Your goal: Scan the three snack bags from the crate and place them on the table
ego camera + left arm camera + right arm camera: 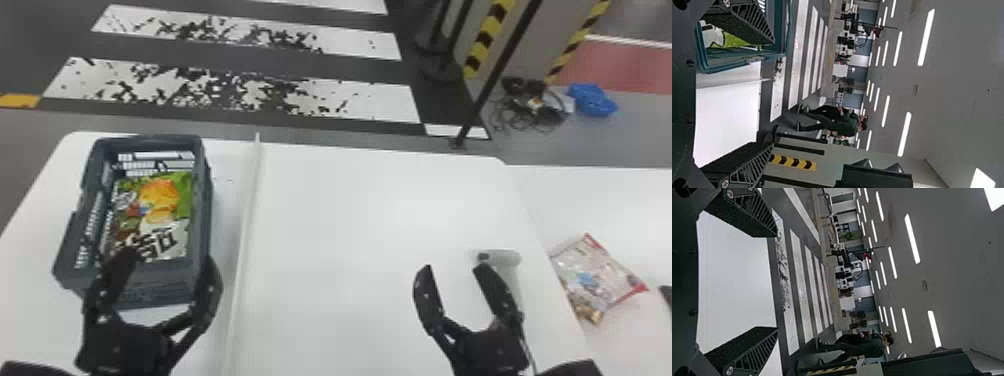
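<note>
Head view, printed snack bag (159, 214) inside slatted rectangular crate (201, 220), smooth table (360, 215)

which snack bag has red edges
The snack bag lying on the side table at the right, outside the crate; the bag inside it shows green and orange.

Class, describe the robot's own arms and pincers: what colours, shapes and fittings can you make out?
Both the left pincer and right pincer are black, each with two fingers on jointed links. Close up, the fingers have rough, grainy inner faces, slatted sides and round silvery screws near the base. The arms are black too.
</note>
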`<control>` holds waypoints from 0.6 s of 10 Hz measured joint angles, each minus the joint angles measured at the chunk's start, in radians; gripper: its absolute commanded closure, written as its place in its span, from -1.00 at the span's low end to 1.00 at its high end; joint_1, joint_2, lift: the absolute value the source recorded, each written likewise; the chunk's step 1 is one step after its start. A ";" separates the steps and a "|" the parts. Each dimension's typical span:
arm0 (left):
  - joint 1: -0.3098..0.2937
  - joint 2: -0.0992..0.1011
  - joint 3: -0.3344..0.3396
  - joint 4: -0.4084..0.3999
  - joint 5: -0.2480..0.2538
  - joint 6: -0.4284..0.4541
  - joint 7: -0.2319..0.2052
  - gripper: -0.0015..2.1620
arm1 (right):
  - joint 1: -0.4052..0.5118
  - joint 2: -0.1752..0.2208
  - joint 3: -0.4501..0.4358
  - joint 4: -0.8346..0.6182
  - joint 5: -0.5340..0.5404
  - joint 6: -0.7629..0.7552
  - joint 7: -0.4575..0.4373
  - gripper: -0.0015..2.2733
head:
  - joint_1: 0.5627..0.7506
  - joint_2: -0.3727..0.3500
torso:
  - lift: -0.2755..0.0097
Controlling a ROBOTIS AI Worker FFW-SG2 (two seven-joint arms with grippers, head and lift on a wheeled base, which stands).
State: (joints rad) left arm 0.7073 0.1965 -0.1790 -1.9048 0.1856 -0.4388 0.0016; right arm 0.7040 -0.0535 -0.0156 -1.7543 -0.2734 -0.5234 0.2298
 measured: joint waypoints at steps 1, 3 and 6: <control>0.009 0.001 -0.004 -0.019 0.000 0.002 0.028 -0.93 | 0.008 -0.001 0.009 0.000 0.009 -0.017 -0.002 -0.92 | 0.41 -0.24 | 0.67; 0.025 0.004 0.019 -0.114 0.003 0.113 0.061 -0.93 | 0.018 -0.003 0.002 -0.011 0.006 -0.024 -0.004 -0.90 | 0.41 -0.21 | 0.67; -0.049 0.003 0.116 -0.264 0.059 0.562 0.050 -0.92 | 0.030 -0.006 -0.016 -0.014 -0.007 -0.028 -0.006 -0.90 | 0.41 -0.15 | 0.67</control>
State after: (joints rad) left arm 0.6584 0.1995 -0.0633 -2.1690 0.2441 0.1232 0.0516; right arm 0.7339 -0.0595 -0.0320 -1.7687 -0.2805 -0.5517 0.2238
